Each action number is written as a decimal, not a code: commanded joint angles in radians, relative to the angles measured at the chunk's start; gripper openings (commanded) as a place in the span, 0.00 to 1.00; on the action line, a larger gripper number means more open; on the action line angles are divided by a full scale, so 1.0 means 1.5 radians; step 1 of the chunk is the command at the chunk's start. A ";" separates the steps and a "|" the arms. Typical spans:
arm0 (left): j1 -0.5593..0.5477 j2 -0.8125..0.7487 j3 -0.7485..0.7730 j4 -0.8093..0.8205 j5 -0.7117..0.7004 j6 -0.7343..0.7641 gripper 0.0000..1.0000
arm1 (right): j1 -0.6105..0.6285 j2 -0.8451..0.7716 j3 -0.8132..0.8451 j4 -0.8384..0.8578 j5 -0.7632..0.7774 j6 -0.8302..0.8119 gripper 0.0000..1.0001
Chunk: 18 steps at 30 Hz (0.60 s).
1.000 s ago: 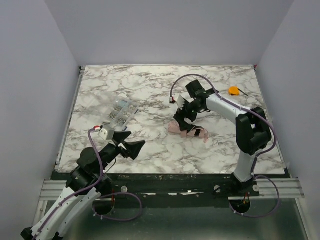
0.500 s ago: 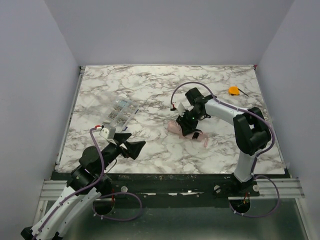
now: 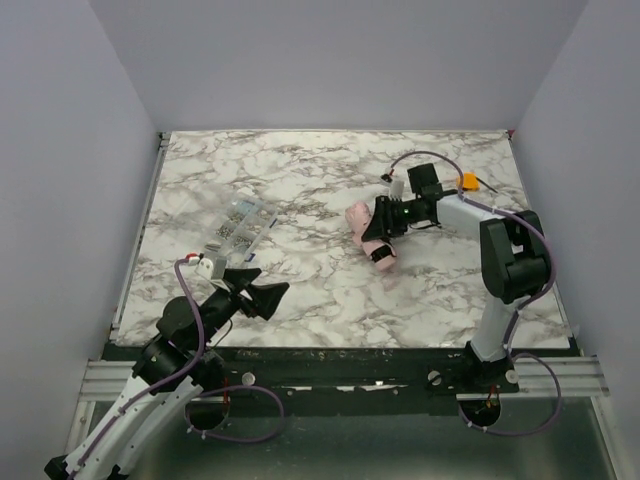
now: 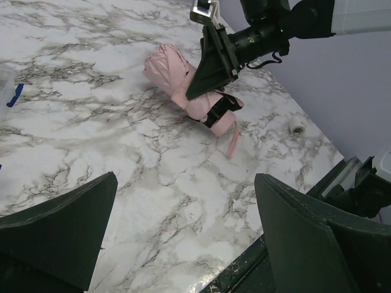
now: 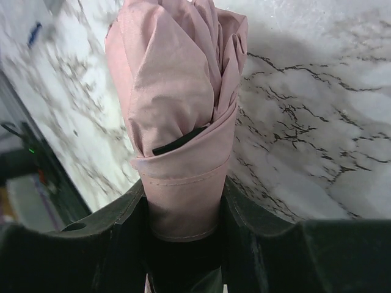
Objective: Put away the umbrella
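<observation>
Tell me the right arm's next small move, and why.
Probably opening its jaws to let go of the umbrella. The right jaws are closed on both sides of the folded umbrella, but it is low enough to leave on the table, and its strap hangs down toward the table.

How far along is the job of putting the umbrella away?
Done: the umbrella is folded into a bundle. In hand: the right gripper is clamped around it. To do: its strap hangs loose, no storage place shows, and the left gripper is open and holds nothing.
</observation>
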 commanded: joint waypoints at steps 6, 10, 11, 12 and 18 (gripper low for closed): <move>0.003 0.014 -0.006 0.021 -0.016 -0.048 0.98 | 0.011 0.035 -0.088 0.351 0.013 0.582 0.48; 0.003 0.020 0.000 0.034 -0.017 -0.049 0.99 | 0.006 0.040 -0.077 0.339 0.014 0.553 0.78; 0.003 0.023 0.004 0.036 -0.016 -0.048 0.99 | 0.000 0.034 -0.071 0.318 0.016 0.523 0.81; 0.003 0.027 0.007 0.038 -0.015 -0.044 0.99 | -0.005 0.025 -0.055 0.280 0.032 0.473 0.85; 0.003 0.064 0.031 0.067 0.010 -0.006 0.98 | -0.070 -0.079 -0.066 0.109 0.138 0.225 0.91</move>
